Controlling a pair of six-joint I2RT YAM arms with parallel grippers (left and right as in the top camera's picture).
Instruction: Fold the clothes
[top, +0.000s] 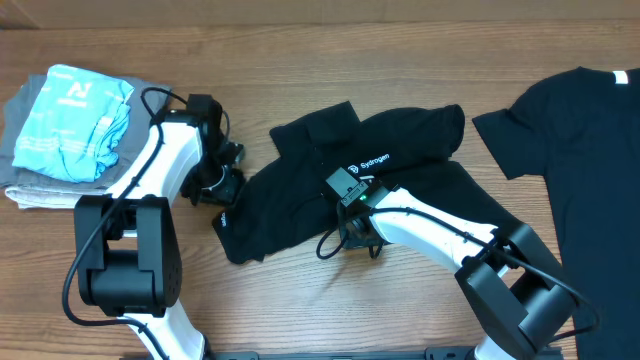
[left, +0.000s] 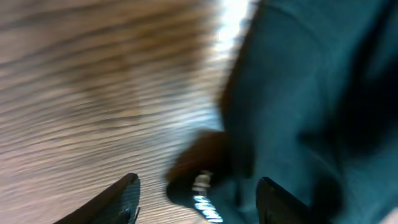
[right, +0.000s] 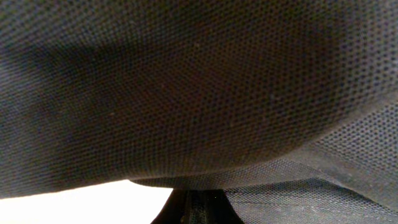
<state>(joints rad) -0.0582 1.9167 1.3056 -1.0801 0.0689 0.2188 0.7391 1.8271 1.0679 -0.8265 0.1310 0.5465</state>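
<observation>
A crumpled black T-shirt with a white logo lies mid-table. My left gripper sits at its left edge. In the left wrist view this gripper is open. A corner of the black fabric with white print lies loose between its fingers. My right gripper is at the shirt's near hem. In the right wrist view it is shut, with the black mesh fabric rising from its tips and filling the view. A second black T-shirt with a white neck label lies spread at the right.
A stack of folded clothes, light blue on grey, sits at the far left of the wooden table. Both arm bases stand at the near edge.
</observation>
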